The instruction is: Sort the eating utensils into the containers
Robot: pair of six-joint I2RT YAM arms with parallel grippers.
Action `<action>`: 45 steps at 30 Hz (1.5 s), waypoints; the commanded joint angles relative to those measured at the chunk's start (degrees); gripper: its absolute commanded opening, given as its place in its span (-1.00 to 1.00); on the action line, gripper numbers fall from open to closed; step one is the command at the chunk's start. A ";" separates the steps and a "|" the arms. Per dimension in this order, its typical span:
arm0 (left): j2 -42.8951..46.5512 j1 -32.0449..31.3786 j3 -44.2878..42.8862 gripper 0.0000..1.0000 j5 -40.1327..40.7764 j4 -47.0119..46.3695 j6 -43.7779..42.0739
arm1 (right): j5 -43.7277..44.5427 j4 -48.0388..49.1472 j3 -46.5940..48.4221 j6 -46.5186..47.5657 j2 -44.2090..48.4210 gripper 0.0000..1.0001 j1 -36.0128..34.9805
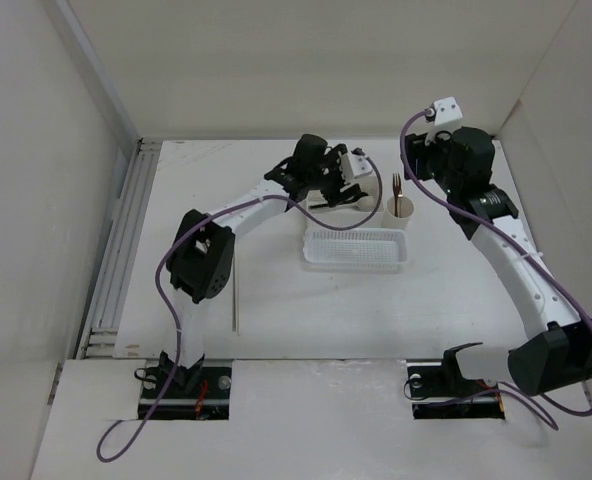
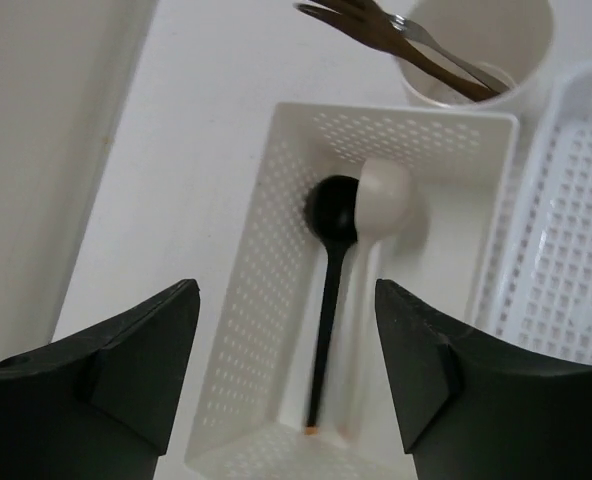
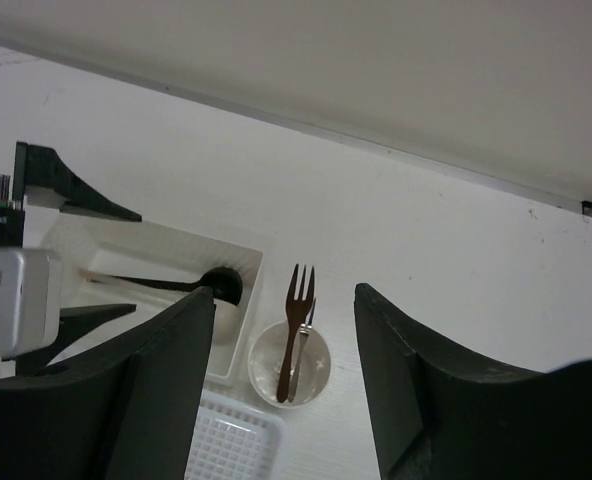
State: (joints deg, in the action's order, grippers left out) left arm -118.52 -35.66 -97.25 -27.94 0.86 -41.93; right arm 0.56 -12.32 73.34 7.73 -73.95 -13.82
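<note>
The left claw [image 2: 284,292] hangs wide and empty over the white box [image 2: 276,180]. Directly beneath it, the black spoon [image 2: 331,215] and the beige spoon [image 2: 388,188] lie side by side in the box, bowls touching. The right claw [image 3: 284,295] is also spread wide with nothing in it, poised above the small cup [image 3: 321,372], where the forks [image 3: 296,300] stand tines up. Just beside box and cup lies the long mesh basket [image 1: 356,262]; I can make out nothing in it. Further out, two thin sticks rest on the bare worktop [image 1: 376,320], close to the left arm's elbow and well apart from all three containers

Spoons and forks look sorted, so I judge the sticks are what remains. The next move calls for the left claw to swing back, pinch one of those slim sticks off the flat surface with a narrow grip, and carry it to the basket
</note>
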 commanded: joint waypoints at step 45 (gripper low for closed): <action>35.47 41.37 54.01 -0.34 18.35 10.04 17.24 | 10.69 1.60 2.51 -5.09 -1.63 0.27 -18.87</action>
State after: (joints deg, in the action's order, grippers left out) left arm -83.02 5.61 -43.53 -8.29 11.38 -23.77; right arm 9.19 -12.01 73.36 3.18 -77.28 -32.32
